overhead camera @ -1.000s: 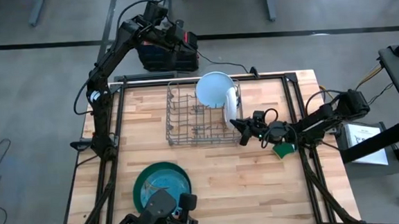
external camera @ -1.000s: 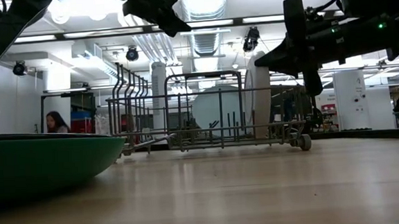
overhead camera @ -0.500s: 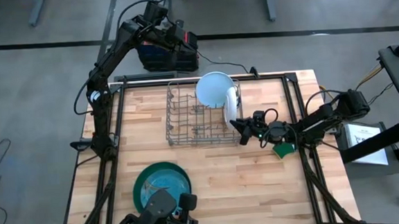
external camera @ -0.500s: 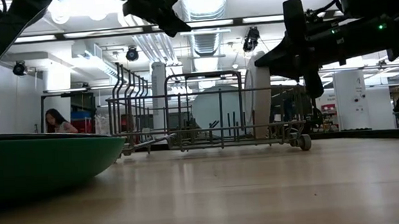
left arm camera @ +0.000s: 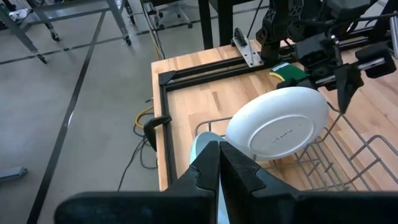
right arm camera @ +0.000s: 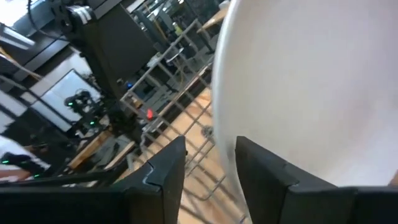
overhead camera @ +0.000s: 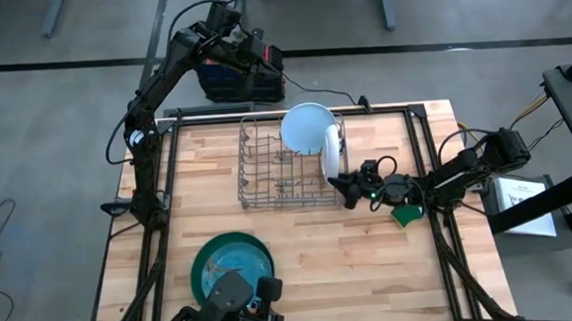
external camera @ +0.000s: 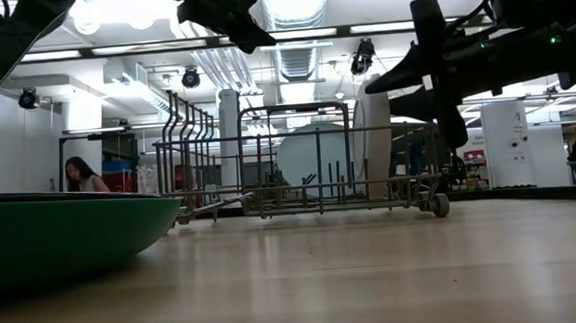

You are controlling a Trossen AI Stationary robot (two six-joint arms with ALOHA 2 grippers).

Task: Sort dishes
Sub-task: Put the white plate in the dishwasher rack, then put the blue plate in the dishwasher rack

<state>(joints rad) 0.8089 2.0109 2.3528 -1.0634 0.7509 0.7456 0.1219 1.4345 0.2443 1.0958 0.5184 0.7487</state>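
Plates (overhead camera: 307,127) in wire rack (overhead camera: 285,172) on wooden table (overhead camera: 371,255); grey concrete floor (overhead camera: 44,116)

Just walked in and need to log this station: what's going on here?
A two-armed robot is sorting dishes into a grey wire rack. A pale blue plate and a white plate stand in the rack. The right gripper, jaws open, is at the white plate's edge, not holding it. The left gripper, jaws shut, hangs above the table's far edge. A teal plate lies in a dark green bowl near the front, unsorted.
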